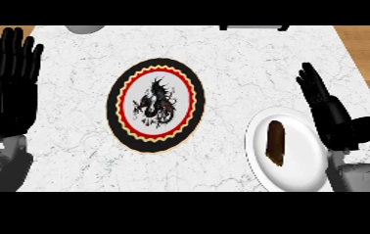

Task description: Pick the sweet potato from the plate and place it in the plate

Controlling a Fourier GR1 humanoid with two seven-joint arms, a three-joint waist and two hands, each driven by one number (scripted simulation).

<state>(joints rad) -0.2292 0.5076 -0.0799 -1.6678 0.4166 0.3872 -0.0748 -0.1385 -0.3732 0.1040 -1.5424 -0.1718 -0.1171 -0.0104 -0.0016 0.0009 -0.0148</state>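
The sweet potato (275, 143) is lying on the white plate (296, 176); the right robot hand (329, 111) and left robot hand (17, 76) are both resting open, holding nothing.

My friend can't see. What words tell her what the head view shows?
A brown sweet potato lies on a white plate beside the robot's open right hand. A black and red dragon plate sits mid-counter; the open left hand rests at the left edge.

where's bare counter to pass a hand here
Bare counter runs between the patterned plate and the white plate, and between the patterned plate and the left hand. It is crowded at lower right: the right hand overlaps the white plate holding the sweet potato.
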